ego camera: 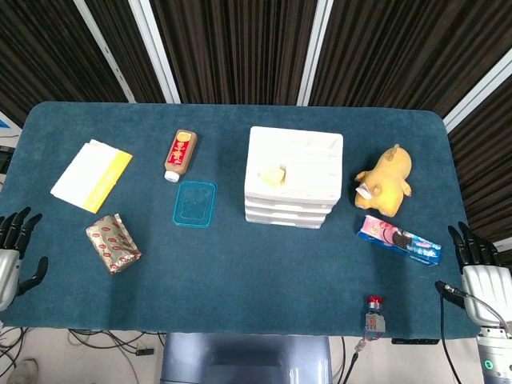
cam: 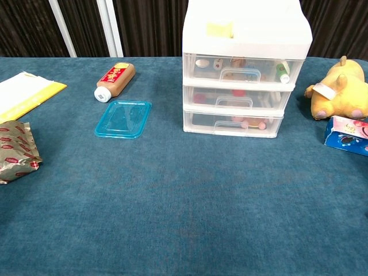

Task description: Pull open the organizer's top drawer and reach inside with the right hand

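Note:
A white three-drawer organizer stands at the middle of the blue table, all drawers pushed in. Its clear top drawer has a handle at the front and small items inside. My right hand hovers off the table's front right corner, fingers spread, holding nothing. At the front left edge my left hand is likewise spread and empty. Neither hand shows in the chest view.
A yellow plush toy and a cookie pack lie right of the organizer. A blue lid, brown bottle, foil snack bag and white-yellow pack lie to its left. A small red-capped device sits at the front edge.

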